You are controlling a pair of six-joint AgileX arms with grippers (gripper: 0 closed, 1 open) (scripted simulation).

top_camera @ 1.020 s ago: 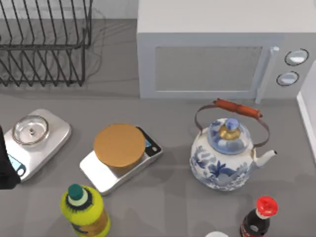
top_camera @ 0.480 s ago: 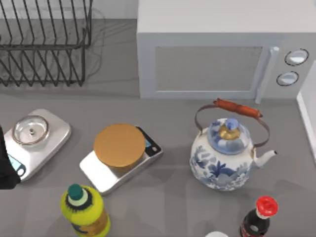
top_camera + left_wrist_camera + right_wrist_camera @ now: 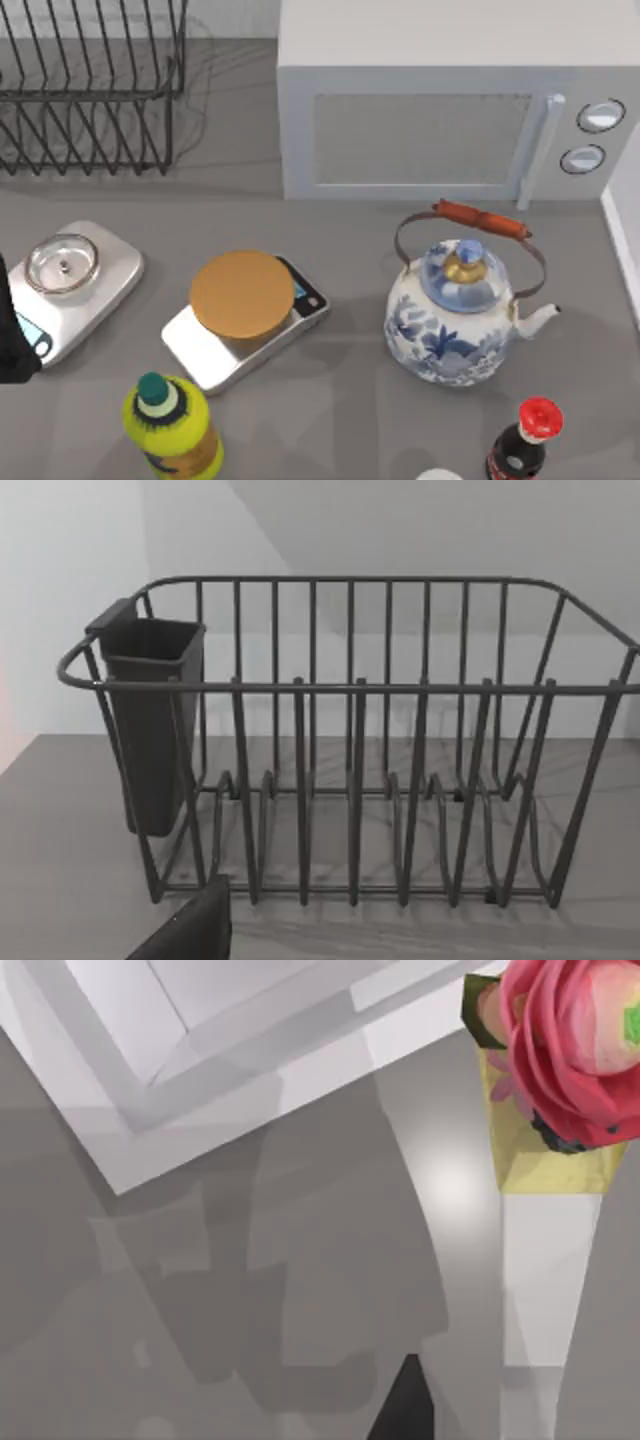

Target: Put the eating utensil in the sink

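Note:
The eating utensil is out of view. A white raised edge (image 3: 622, 230) stands at the table's far right, and the right wrist view looks down on a white framed surface (image 3: 200, 1050); I cannot tell whether either is the sink. My left arm (image 3: 12, 340) sits at the table's left edge, and a dark part of its gripper (image 3: 190, 932) faces a wire dish rack (image 3: 350, 780). A dark tip of my right gripper (image 3: 405, 1405) hangs over grey tabletop.
At the back stand the dish rack (image 3: 90, 90) and a microwave (image 3: 450, 110). In front are two scales (image 3: 95, 290) (image 3: 215, 350), one bearing an orange disc (image 3: 242, 293), a blue-and-white kettle (image 3: 455, 325), a yellow bottle (image 3: 170, 425) and a red-capped bottle (image 3: 525, 445). A pink flower (image 3: 575, 1040) is near the right gripper.

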